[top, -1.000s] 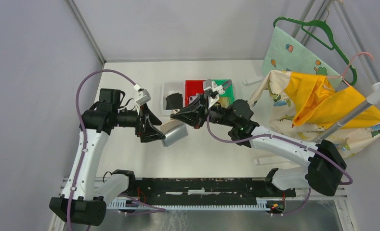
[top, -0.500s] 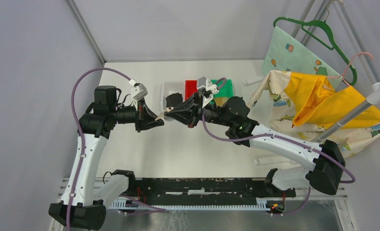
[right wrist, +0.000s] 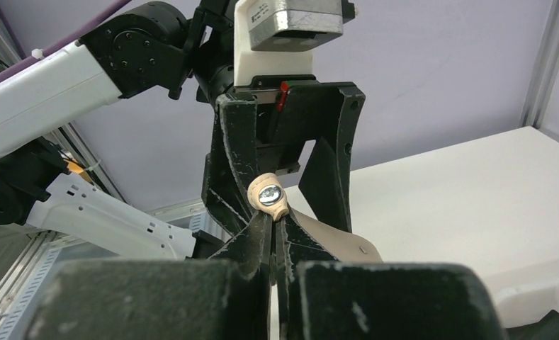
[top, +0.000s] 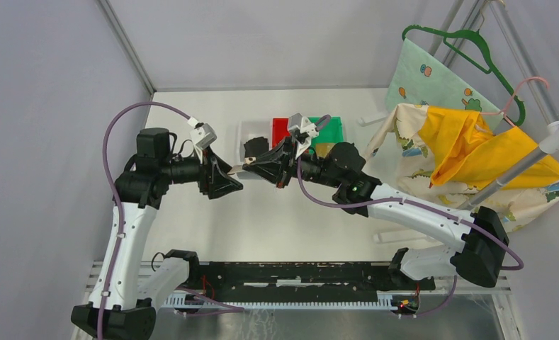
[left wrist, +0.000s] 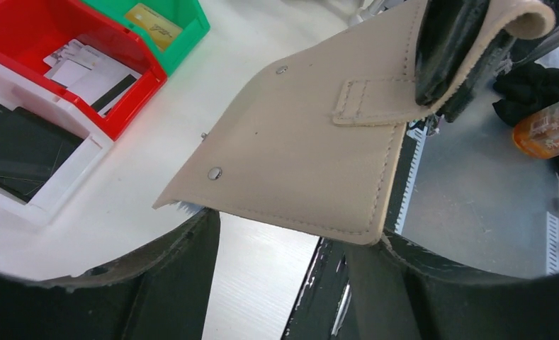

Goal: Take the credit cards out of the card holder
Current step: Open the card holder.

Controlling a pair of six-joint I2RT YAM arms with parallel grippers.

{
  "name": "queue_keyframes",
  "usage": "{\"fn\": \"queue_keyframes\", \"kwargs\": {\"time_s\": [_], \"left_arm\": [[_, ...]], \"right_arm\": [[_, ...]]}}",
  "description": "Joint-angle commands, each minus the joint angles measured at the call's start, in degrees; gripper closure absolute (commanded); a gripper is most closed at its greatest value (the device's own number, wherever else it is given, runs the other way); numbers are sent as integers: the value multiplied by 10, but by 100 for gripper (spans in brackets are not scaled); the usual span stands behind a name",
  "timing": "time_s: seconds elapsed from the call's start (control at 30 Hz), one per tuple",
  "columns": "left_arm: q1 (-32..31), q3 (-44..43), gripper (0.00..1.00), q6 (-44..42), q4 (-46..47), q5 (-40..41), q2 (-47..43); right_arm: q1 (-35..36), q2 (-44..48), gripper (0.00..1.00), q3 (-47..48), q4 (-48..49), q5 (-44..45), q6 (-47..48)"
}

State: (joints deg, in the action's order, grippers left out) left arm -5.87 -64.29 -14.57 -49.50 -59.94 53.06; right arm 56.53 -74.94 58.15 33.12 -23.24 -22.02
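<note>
A: Card holder [left wrist: 297, 142] hangs over the table's middle, right gripper [right wrist: 270, 218] clamped on its snap tab [right wrist: 268, 195]. Looks semi-stiff, light.
B: Left gripper [left wrist: 280, 283] spread wide at its lower edge. Credit cards [left wrist: 154, 25] in the green bin [left wrist: 191, 27]: likely thin, stiff, slick. Pinch an exposed edge.

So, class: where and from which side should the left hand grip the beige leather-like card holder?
Probably the free stitched edge of the beige leather-like card holder, coming in from opposite the right hand, which pinches its folded end: the flat flap juts towards the left hand.
</note>
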Motion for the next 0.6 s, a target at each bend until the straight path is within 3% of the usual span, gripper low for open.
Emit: {"fn": "queue_keyframes", "kwargs": {"time_s": [0.0,0.23,0.4,0.57], "left_arm": [[0,-6,29,-36,20,6,-18],[0,-71,20,-203,-89,47,-37],[0,-58,19,-148,-39,29,-62],[0,-47,21,-102,-15,-43,-57]], "right_arm": [[4,12,100,12,30,-13,-20],[-2,20,100,23,16,-17,-31],[-2,15,100,36,16,-26,-43],[-2,6,100,45,27,-42,-69]]}}
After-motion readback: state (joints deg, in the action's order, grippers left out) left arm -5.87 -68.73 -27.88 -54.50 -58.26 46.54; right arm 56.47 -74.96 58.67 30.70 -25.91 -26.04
